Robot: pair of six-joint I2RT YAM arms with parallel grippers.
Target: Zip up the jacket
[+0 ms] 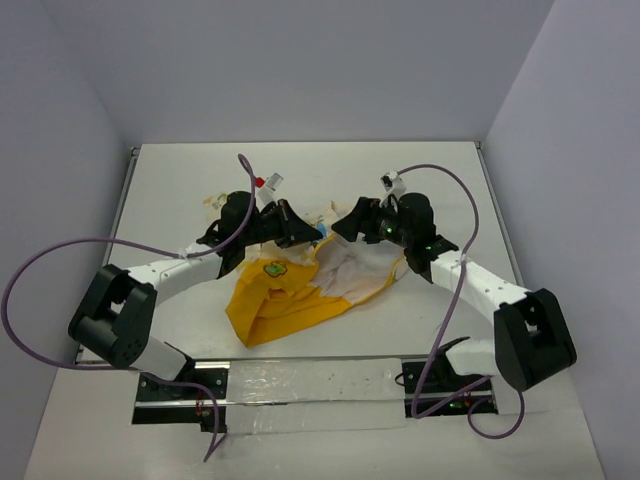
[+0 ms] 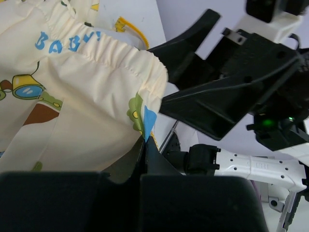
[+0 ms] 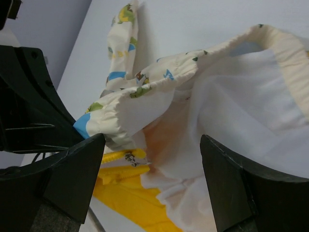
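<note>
Blue letters "BABY" show on the jacket (image 2: 87,106).

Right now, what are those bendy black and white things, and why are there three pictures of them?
They are robot arms, a left arm and a right arm, bolted to a white table. One picture looks down from above. The other two come from little cameras on each arm's wrist. On the table lies a small jacket, cream with cartoon animals and white inside. The left claw is shut, pinching a corner of the jacket's cream edge. The right claw is open close to that corner, holding nothing.
</note>
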